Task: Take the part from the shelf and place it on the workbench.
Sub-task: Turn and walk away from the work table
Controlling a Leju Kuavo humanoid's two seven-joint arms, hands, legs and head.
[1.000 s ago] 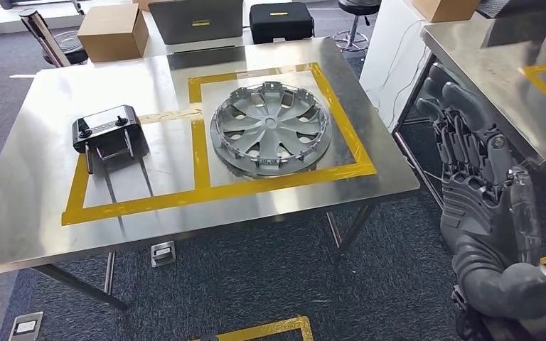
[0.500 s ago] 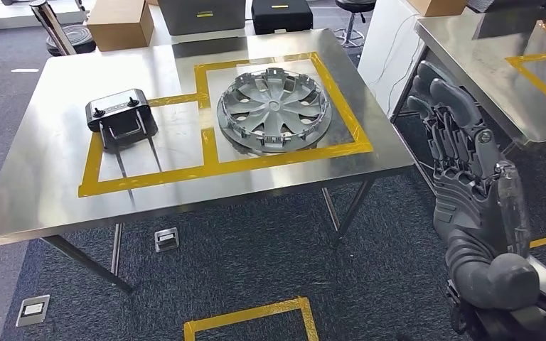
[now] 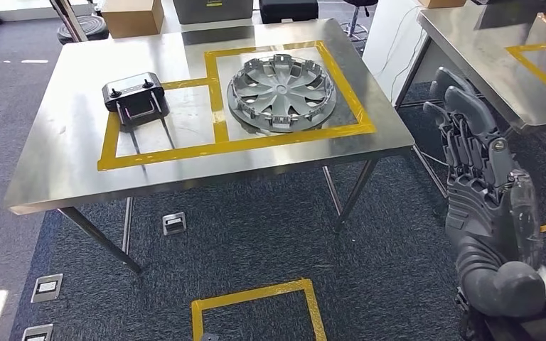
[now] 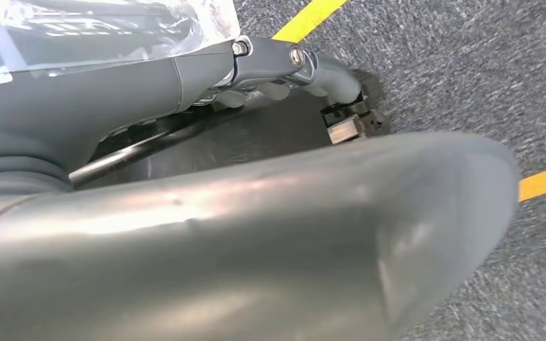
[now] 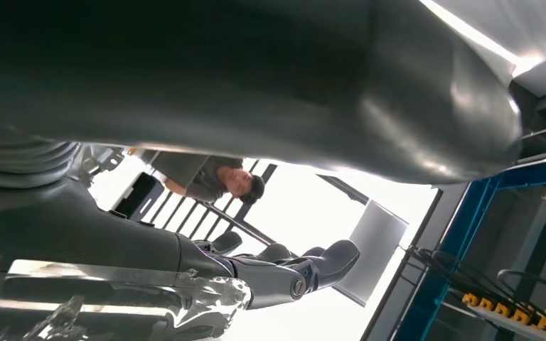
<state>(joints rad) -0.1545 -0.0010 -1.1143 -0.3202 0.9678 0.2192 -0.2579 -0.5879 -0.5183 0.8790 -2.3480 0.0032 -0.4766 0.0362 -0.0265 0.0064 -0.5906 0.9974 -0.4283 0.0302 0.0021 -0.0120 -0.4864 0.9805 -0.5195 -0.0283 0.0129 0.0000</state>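
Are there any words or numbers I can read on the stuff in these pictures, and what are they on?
None can be read.
Grey case past the table's far edge: a small yellow label, too small and blurred to read.
Black controller on the table: no readable marking.
Hubcap in the yellow-taped square: no lettering shows.
Cardboard box: no print shows.
Right hand: no marking shows.

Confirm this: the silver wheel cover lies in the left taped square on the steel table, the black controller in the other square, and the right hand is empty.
Wrong on one point. The head view shows the wheel cover in the right taped square of the steel table, with the black controller at the left one. The right hand is indeed empty, raised beside the table.
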